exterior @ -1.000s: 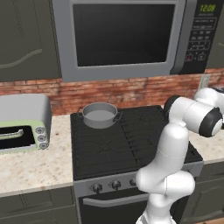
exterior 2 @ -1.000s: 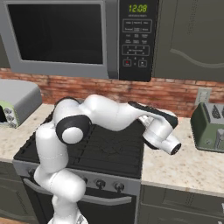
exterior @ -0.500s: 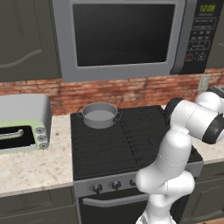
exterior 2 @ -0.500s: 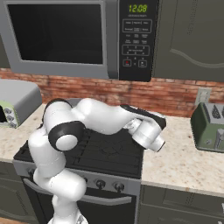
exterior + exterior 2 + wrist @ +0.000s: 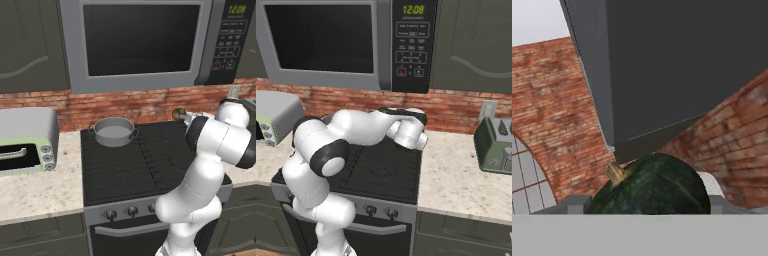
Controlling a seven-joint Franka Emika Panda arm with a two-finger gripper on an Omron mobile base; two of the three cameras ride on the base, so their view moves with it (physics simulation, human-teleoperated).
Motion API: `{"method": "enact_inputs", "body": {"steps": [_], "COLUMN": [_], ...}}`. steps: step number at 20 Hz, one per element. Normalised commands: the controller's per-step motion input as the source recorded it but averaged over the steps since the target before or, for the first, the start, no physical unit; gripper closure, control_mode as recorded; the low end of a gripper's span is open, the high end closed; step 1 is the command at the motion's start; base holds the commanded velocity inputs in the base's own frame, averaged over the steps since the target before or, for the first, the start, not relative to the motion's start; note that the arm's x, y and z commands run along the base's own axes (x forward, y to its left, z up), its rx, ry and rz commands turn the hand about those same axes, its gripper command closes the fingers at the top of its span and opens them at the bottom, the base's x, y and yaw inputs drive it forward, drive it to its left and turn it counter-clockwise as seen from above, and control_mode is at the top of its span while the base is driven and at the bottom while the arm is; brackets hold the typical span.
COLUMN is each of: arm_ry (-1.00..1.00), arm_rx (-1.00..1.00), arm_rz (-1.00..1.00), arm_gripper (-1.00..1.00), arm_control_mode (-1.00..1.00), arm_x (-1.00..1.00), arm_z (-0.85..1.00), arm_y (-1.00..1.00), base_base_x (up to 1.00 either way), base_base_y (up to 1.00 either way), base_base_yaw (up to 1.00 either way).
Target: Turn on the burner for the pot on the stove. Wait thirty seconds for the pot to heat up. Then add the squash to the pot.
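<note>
Squash (image 5: 649, 185), dark green with a tan stem, sits clamped in the hand (image 5: 643, 206), held above the stove's (image 5: 150, 165) rear right corner near the brick wall (image 5: 145, 105). Pot (image 5: 114, 131) rests on the back left burner, well apart from it. Toaster oven (image 5: 25, 140) stands on the tabletop (image 5: 40, 192) to the left.

Pot (image 5: 114, 132) sits on the stove's (image 5: 135, 165) back-left burner, toaster oven (image 5: 25, 141) off to its left on the bench (image 5: 35, 192), squash (image 5: 178, 114) up by the back-right corner.
</note>
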Motion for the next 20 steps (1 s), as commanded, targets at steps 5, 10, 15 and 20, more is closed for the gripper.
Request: {"method": "enact_inputs", "body": {"steps": [5,10,15,20], "arm_ry": [-0.15,-0.14,-0.14,-0.02], "arm_rx": [-0.08,-0.01,-0.02,-0.04], "arm_rz": [0.18,0.15,0.09,0.00], "arm_gripper": [1.00,1.00,1.00,1.00], "arm_control_mode": [-1.00,-1.00,-1.00,-1.00], "arm_x": [0.00,0.03,0.23,0.48], "arm_z": [-0.02,-0.04,-0.01,-0.34], "arm_y": [0.75,0.60,0.53,0.19], "base_base_x": [0.00,0.00,0.00,0.00], "base_base_y": [0.00,0.00,0.00,0.00], "base_base_yaw": [0.00,0.00,0.00,0.00]}}
